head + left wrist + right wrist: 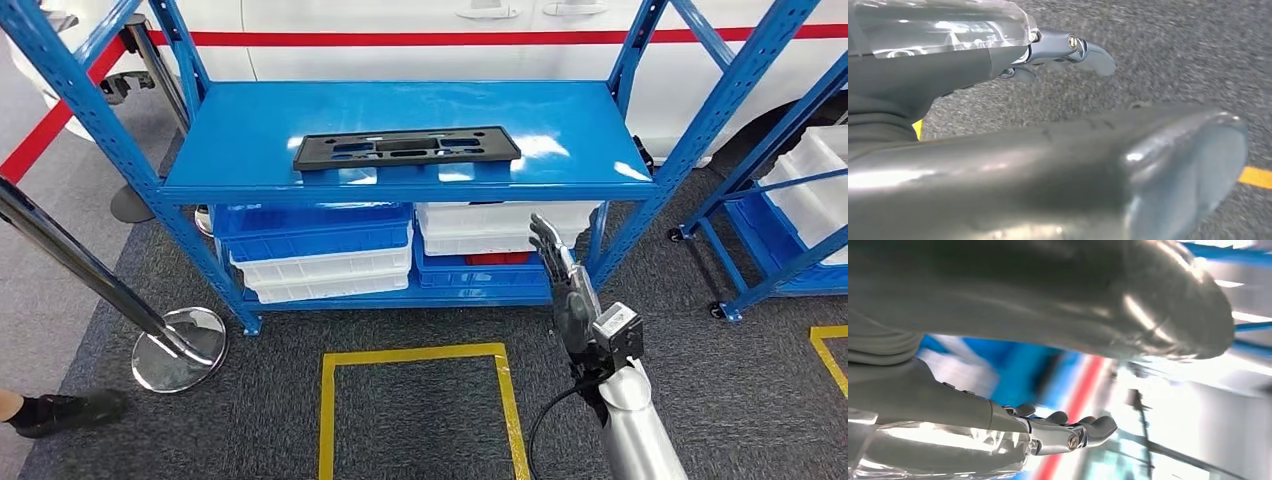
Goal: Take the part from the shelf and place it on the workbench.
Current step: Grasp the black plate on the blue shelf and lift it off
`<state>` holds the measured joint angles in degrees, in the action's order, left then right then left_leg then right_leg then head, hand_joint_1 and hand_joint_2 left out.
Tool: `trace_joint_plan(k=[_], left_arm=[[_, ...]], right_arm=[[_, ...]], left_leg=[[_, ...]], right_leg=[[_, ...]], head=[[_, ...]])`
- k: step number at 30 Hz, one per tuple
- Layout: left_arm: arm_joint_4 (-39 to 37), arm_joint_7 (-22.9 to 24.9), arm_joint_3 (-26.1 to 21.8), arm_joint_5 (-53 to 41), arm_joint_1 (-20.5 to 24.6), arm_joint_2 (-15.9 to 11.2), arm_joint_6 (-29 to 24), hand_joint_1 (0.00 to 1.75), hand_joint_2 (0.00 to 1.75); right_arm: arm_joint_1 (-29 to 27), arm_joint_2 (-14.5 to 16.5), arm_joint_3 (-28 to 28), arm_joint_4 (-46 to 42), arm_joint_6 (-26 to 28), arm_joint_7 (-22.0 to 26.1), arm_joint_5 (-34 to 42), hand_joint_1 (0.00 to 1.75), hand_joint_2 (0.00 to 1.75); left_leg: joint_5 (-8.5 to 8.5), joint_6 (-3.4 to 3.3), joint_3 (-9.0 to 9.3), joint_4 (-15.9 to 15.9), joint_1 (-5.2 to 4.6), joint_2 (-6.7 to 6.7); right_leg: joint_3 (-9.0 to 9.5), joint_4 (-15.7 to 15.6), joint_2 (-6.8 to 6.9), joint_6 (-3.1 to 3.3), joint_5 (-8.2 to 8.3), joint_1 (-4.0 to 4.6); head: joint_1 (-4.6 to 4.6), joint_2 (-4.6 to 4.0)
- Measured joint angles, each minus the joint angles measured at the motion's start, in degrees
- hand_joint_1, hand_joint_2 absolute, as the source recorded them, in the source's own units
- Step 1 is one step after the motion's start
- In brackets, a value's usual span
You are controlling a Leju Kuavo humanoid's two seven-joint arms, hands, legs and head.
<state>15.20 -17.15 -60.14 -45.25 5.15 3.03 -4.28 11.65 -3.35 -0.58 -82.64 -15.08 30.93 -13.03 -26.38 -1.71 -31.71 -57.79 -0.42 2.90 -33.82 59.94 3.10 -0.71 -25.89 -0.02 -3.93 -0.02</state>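
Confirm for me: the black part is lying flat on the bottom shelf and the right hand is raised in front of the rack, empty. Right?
Not quite. The head view shows the black part flat on the top shelf, not the bottom one. The right hand is raised in front of the rack, empty.

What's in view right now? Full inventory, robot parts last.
part: 1, black, flat, on the top deck of the middle shelf
shelf: 1 in the middle, blue; a second blue rack at the right edge
bins: several, blue and white, stacked on the shelf's lower level; a red item lies among them
white bins: on the right rack, count unclear
floor marking: 1 yellow outline on grey carpet in front of the shelf; another at right
stanchions: 2, chrome posts and round bases, at left
shoe: 1, black, a person's, lower left
right robot hand: fingers extended, holds nothing, below the top deck
left robot hand: empty, over the carpet
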Motion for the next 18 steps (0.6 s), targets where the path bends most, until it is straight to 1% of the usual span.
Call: trace_joint_plan(k=[1,2,3,4,5,6,7,8,9,10,11,12,13,14,15,16,17,18], left_arm=[[-0.12,-0.08,-0.40,-0.33,0.10,0.09,-0.07,0.00,0.00],[-0.23,-0.15,-0.78,-0.66,0.21,0.15,-0.14,0.00,0.00],[-0.32,-0.22,-1.14,-0.98,0.34,0.18,-0.24,0.00,0.00],[-0.39,-0.30,-1.50,-1.30,0.53,0.21,-0.34,0.00,0.00],[-0.48,-0.38,-1.87,-1.60,0.77,0.26,-0.42,0.00,0.00],[-0.58,-0.46,-2.24,-1.92,0.97,0.29,-0.48,0.00,0.00],[-0.68,-0.52,-2.61,-2.24,1.10,0.32,-0.53,0.00,0.00],[-0.81,-0.56,-3.00,-2.55,1.15,0.35,-0.55,0.00,0.00],[-0.93,-0.60,-3.41,-2.87,1.13,0.36,-0.57,0.00,0.00],[-1.04,-0.64,-3.79,-3.14,1.12,0.36,-0.60,0.00,0.00],[-1.15,-0.72,-4.17,-3.37,1.15,0.36,-0.61,0.00,0.00],[-1.25,-0.80,-4.53,-3.59,1.23,0.36,-0.61,0.00,0.00],[-1.32,-0.89,-4.91,-3.75,1.33,0.37,-0.59,0.00,0.00],[-1.47,-0.97,-5.30,-3.93,1.48,0.46,-0.52,0.00,0.00],[-1.60,-1.06,-5.72,-4.07,1.63,0.56,-0.45,0.00,0.00],[-1.72,-1.18,-6.18,-4.20,1.77,0.67,-0.38,0.00,0.00],[-1.84,-1.28,-6.56,-4.31,1.88,0.77,-0.31,0.00,0.00],[-1.87,-1.38,-6.87,-4.38,1.92,0.80,-0.27,0.00,0.00]], right_arm=[[0.36,-0.37,-0.93,-1.86,-0.15,0.52,0.76,0.00,0.00],[0.59,-0.73,-1.82,-3.68,-0.35,1.02,1.51,0.00,0.00],[0.66,-1.10,-2.68,-5.47,-0.58,1.53,2.21,0.00,0.00],[0.67,-1.47,-3.53,-7.24,-0.76,2.01,2.89,0.00,0.00],[0.75,-1.83,-4.39,-9.00,-0.91,2.50,3.54,0.00,0.00],[0.85,-2.15,-5.26,-10.74,-1.02,2.99,4.18,0.00,0.00],[0.95,-2.44,-6.14,-12.40,-1.12,3.43,4.79,0.00,0.00],[1.01,-2.75,-7.05,-14.00,-1.26,3.78,5.38,0.00,0.00],[1.00,-3.08,-8.01,-15.58,-1.44,4.02,5.98,0.00,0.00],[0.97,-3.42,-8.96,-17.05,-1.62,4.17,6.54,0.00,0.00],[0.94,-3.77,-9.87,-18.45,-1.79,4.24,7.09,0.00,0.00],[0.93,-4.10,-10.63,-19.67,-1.92,4.31,7.63,0.00,0.00],[0.95,-4.43,-11.33,-20.90,-2.07,4.38,8.25,0.00,0.00],[1.00,-4.78,-11.97,-22.15,-2.30,4.46,8.97,0.00,0.00],[1.10,-5.18,-12.55,-23.36,-2.63,4.55,9.76,0.00,0.00],[1.20,-5.60,-13.14,-24.58,-3.07,4.64,10.62,0.00,0.00],[1.27,-5.94,-13.61,-25.53,-3.48,4.70,11.35,0.00,0.00],[1.30,-6.21,-13.99,-26.28,-3.78,4.74,11.92,0.00,0.00]], left_leg=[[-0.15,0.20,0.07,-0.04,-0.13,0.49],[-0.25,0.44,0.13,-0.04,-0.23,0.99],[-0.34,0.66,0.23,0.03,-0.25,1.49],[-0.64,0.94,0.26,-0.21,-0.22,1.47],[-1.35,1.24,-0.01,-1.08,-0.16,0.91],[-2.68,1.57,-0.86,-3.20,-0.02,0.02],[-4.48,1.87,-2.33,-6.48,0.24,-1.06],[-6.39,2.15,-4.24,-10.51,0.49,-1.80],[-7.84,2.41,-6.15,-14.35,0.76,-2.15],[-8.26,2.66,-7.42,-16.64,1.02,-2.27],[-7.53,2.90,-7.71,-16.84,1.29,-2.30],[-5.76,3.13,-6.91,-14.74,1.57,-2.29],[-3.38,3.40,-5.24,-10.91,1.89,-2.29],[-1.68,3.64,-3.49,-7.01,2.05,-2.36],[-0.56,3.50,-2.15,-3.95,2.16,-2.48],[-0.15,3.21,-1.46,-2.18,2.12,-2.59],[-0.38,2.70,-1.38,-1.74,1.95,-2.70],[-0.28,2.03,-1.47,-1.67,1.84,-2.73]], right_leg=[[0.60,-1.53,0.55,0.30,0.27,0.31],[0.63,-1.91,0.41,0.48,0.15,0.51],[0.58,-2.02,-0.17,0.69,0.28,0.40],[0.69,-2.27,-0.63,0.89,0.44,0.24],[0.84,-2.55,-0.97,1.13,0.59,0.00],[0.99,-2.82,-1.24,1.36,0.71,-0.24],[1.11,-2.94,-1.46,1.50,0.75,-0.36],[1.12,-2.95,-1.73,1.59,0.72,-0.42],[1.12,-2.94,-2.04,1.63,0.70,-0.44],[1.14,-2.91,-2.36,1.59,0.66,-0.49],[1.21,-2.86,-2.66,1.47,0.59,-0.59],[1.33,-2.75,-2.91,1.27,0.46,-0.76],[1.45,-2.55,-3.11,0.94,0.25,-0.92],[1.47,-2.22,-3.26,0.51,-0.02,-0.99],[1.36,-1.85,-3.41,0.09,-0.25,-0.96],[1.17,-1.59,-3.52,-0.34,-0.36,-0.90],[1.01,-1.47,-3.60,-0.67,-0.35,-0.86],[0.92,-1.51,-3.66,-0.95,-0.29,-0.92]], head=[[0.00,0.00],[-0.01,0.00],[-0.02,0.00],[-0.01,0.00],[-0.01,0.00],[-0.01,0.00],[-0.01,0.00],[-0.01,0.00],[-0.01,0.00],[-0.01,0.00],[-0.01,0.00],[-0.01,0.00],[-0.01,0.00],[-0.01,0.00],[0.00,0.00],[0.01,0.00],[0.01,0.00],[0.01,0.00]])
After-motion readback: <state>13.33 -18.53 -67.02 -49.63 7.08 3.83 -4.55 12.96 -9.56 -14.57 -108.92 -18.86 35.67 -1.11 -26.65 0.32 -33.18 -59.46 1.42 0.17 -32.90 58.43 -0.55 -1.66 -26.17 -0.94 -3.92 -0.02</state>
